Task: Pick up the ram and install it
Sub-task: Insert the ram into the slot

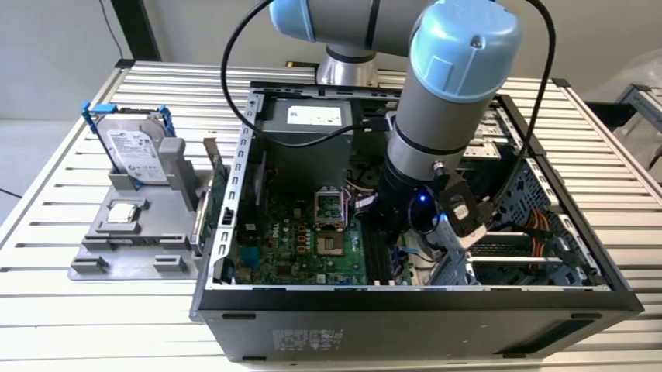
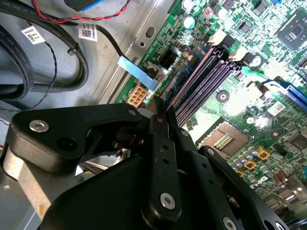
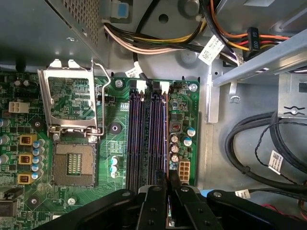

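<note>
In the exterior view my gripper (image 1: pixel 385 232) is down inside the open computer case, over the motherboard's (image 1: pixel 300 240) black memory slots (image 1: pixel 374 256). In both wrist views the gripper (image 3: pixel 168 176) (image 2: pixel 161 108) is shut, and its black fingers (image 3: pixel 156 191) are pressed on a thin dark board seen edge-on. That board is the ram (image 3: pixel 166 134) (image 2: pixel 189 79). It runs as a narrow line along the outermost of the memory slots (image 3: pixel 144 139), the one nearest the case wall. I cannot tell whether it sits in that slot or just above it.
The processor socket (image 3: pixel 74 163) and its raised metal frame (image 3: pixel 72 100) lie beside the slots. Coloured power cables (image 3: pixel 158 43) and thick black cables (image 3: pixel 249 143) crowd the case floor by a metal drive cage (image 3: pixel 259 67). Outside the case, a grey holder (image 1: pixel 135 232) carries a blue-framed hard drive (image 1: pixel 135 151).
</note>
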Available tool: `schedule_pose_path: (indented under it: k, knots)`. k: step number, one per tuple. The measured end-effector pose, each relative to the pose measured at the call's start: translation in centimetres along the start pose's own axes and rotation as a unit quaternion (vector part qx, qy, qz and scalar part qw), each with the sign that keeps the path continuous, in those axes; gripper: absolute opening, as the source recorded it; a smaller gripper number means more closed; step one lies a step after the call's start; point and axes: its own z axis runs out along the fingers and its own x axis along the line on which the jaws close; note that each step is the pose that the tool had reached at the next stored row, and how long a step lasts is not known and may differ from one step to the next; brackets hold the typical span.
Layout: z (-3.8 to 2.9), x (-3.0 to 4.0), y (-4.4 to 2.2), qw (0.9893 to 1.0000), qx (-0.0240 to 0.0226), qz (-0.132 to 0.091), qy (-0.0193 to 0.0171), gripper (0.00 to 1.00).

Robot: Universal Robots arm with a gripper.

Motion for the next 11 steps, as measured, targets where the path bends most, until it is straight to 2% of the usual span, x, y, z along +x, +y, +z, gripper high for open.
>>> schedule_pose_path:
  k: [11]
  knots:
    - [0.08, 0.00, 0.10, 1.0000, 0.0000, 0.000, 0.0000, 0.00]
